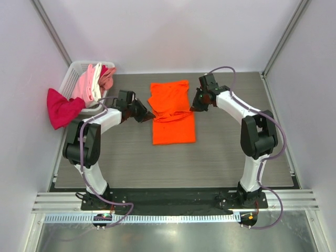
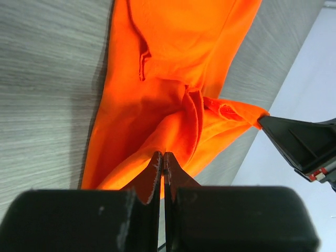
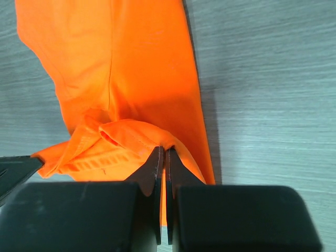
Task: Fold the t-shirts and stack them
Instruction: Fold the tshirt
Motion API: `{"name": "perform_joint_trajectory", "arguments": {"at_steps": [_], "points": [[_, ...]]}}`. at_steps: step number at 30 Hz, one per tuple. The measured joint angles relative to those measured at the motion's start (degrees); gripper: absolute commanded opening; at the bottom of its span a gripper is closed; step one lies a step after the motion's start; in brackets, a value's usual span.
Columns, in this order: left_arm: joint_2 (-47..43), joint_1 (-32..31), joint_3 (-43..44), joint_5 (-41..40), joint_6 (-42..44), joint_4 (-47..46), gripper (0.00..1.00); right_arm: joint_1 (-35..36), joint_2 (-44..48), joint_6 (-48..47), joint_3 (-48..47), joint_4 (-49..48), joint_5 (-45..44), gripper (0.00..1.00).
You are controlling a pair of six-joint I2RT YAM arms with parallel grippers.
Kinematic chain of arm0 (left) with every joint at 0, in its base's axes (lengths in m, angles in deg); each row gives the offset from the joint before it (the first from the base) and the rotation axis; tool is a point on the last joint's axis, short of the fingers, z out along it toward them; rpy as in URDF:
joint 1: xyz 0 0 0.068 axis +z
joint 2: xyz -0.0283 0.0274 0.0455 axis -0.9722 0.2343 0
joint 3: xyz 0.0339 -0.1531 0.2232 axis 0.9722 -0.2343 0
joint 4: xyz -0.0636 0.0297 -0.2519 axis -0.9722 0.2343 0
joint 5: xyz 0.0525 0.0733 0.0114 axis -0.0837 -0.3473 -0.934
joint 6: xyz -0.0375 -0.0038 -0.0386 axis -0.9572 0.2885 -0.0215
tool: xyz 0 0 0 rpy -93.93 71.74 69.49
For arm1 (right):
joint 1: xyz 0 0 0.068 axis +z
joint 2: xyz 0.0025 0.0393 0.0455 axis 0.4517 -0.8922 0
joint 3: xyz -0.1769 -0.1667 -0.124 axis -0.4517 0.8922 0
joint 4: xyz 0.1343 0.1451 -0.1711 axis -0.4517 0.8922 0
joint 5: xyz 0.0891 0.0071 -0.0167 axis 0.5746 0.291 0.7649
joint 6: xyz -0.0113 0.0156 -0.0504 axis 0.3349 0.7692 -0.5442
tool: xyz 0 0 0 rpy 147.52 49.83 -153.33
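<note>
Left arm bent, reaching inward; left black two-finger gripper (image 1: 149, 116) clamped on the left edge of the bright orange cloth t-shirt (image 1: 174, 129). Shirt lies mid grey wood-grain table (image 1: 236, 157), far half rumpled and doubled over, near half flat. Right black two-finger gripper (image 1: 192, 108) pinches its right edge, arm arched.

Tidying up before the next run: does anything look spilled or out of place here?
Yes: the magenta-red t-shirt hangs half spilled over the left side of the white mesh basket. The orange t-shirt is only mid-fold, pinched by the left gripper and the right gripper, so it looks expected.
</note>
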State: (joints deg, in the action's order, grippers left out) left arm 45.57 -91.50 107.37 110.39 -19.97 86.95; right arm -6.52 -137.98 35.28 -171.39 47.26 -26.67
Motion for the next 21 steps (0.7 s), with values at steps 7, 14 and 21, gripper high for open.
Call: {"name": "perform_joint_trajectory", "arguments": {"at_steps": [7, 14, 21], "points": [[0.98, 1.36, 1.49, 0.76, -0.04, -1.18, 0.11, -0.59, -2.16, -0.76, -4.57, 0.52, 1.62, 0.13], [6.82, 2.91, 4.5, 1.38, 0.57, -2.8, 0.94, -0.63, -7.65, -1.01, -10.49, 1.09, -1.07, 0.68], [-5.44, 2.4, -8.28, -2.16, 4.15, -1.97, 0.84, -0.59, 5.35, -2.45, 9.55, -1.84, -3.1, 0.55]]}}
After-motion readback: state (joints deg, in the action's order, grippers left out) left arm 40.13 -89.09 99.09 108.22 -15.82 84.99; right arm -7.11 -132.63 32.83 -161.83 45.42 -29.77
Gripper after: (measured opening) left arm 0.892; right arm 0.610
